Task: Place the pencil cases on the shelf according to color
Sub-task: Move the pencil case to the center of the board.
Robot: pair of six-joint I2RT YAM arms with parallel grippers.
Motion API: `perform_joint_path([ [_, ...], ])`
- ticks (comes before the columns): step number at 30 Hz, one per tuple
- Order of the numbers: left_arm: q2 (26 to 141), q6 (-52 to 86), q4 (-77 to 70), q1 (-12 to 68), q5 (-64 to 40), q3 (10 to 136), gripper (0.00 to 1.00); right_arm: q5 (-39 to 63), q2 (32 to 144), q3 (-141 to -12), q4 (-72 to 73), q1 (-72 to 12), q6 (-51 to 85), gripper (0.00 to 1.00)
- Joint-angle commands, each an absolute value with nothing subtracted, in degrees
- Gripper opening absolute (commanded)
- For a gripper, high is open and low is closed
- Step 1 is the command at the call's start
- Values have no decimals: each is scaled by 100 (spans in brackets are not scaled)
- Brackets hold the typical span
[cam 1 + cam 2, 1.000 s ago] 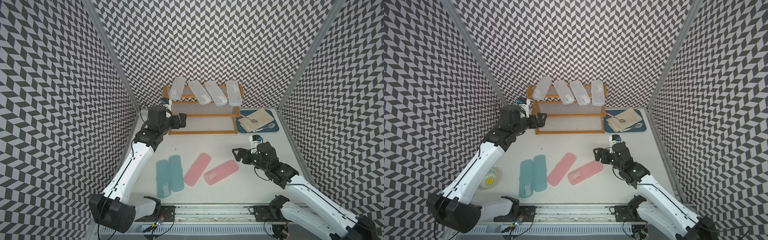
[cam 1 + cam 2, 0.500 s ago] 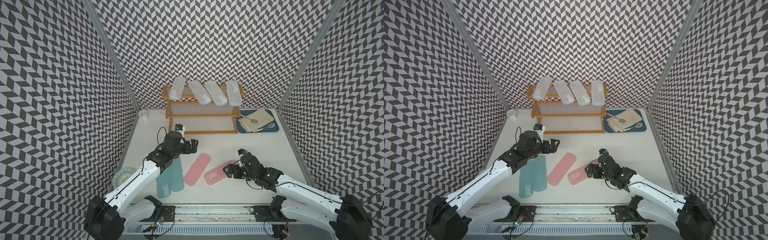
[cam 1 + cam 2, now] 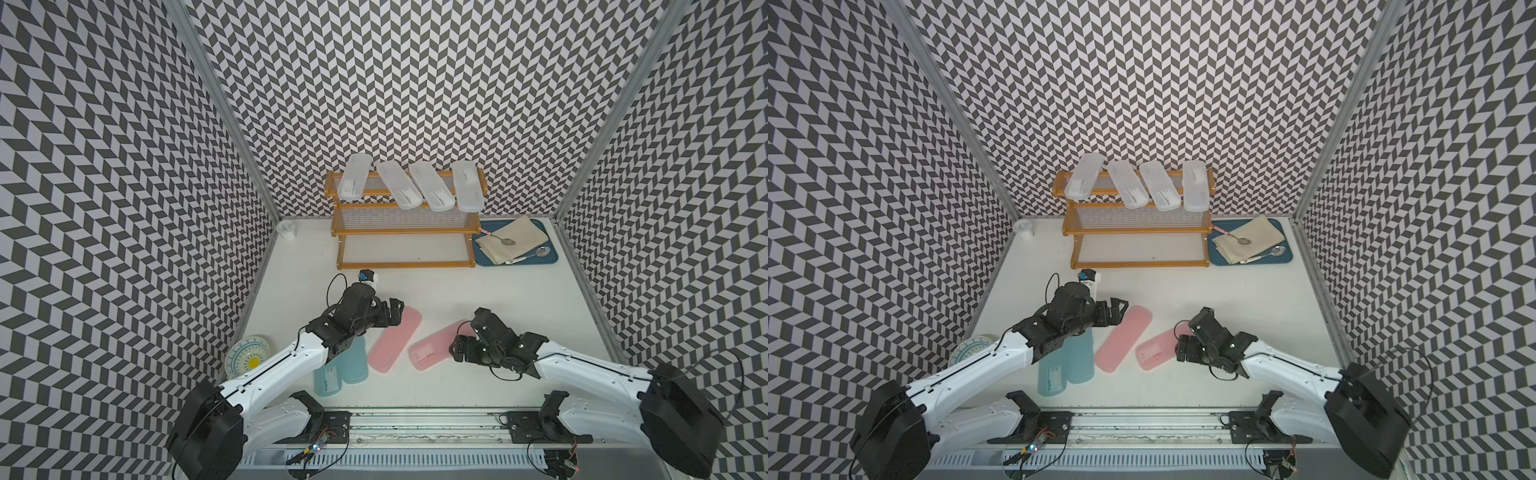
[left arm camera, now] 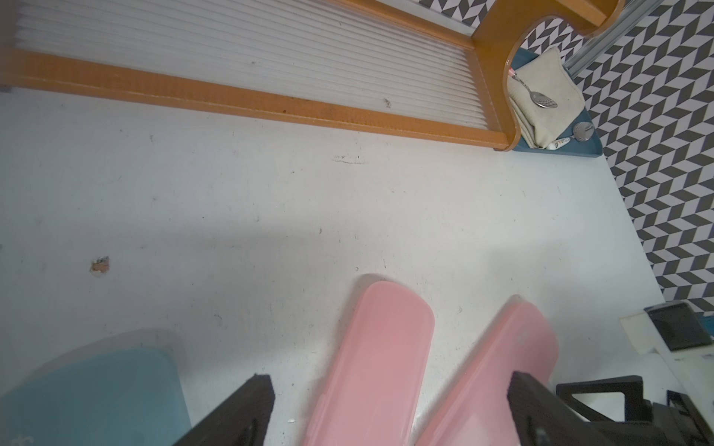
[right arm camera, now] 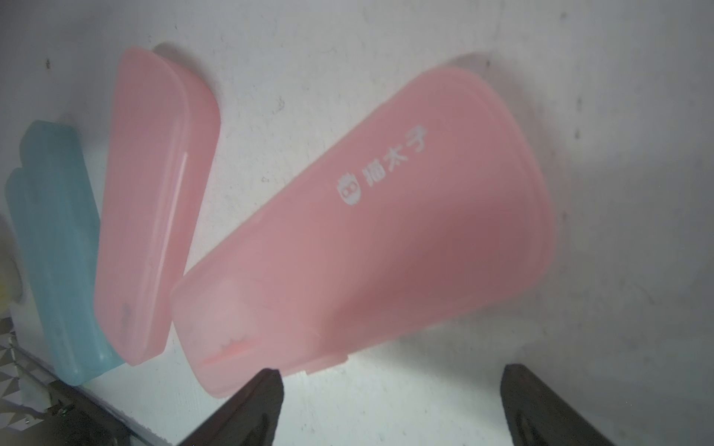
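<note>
scuffed white table (image 4: 270,200), b&w chevron walls (image 3: 415,83); left fingers (image 4: 239,417) & right fingers (image 5: 251,409) spread wide, nothing held.

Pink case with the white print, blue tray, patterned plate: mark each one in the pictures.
Pink case with the white print (image 5: 386,239): right wrist view, middle of its top face.
Blue tray (image 3: 549,258): a top view, bare blue corner of its floor.
Patterned plate (image 3: 248,360): a top view, near its yellow centre.

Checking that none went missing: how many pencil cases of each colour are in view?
Frosted white translucent plastic pencil cases, on the orange-brown wooden shelf: 4
Pink translucent plastic pencil cases: 2
Teal-blue translucent plastic pencil cases: 2
Total: 8
</note>
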State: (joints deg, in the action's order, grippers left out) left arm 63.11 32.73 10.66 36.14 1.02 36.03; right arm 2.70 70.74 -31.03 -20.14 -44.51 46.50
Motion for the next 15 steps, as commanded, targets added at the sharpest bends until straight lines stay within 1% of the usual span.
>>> perform_joint_path([
  [1,6179,3374,889,3647,147,3416,100,192,7732,-3849,-1489,-4434,4299,92],
  [4,6238,3443,868,3656,106,3333,100,214,8357,-4483,-1370,-4426,4147,91],
  [7,6283,3471,802,3657,147,3245,100,276,8742,-5039,-1263,-4431,4065,91],
  [11,6309,3478,778,3654,224,3237,100,-42,8872,-5435,-1546,-4437,4039,92],
  [15,6387,3472,734,3656,142,3254,99,-624,8627,-5221,-2057,-4546,4103,94],
])
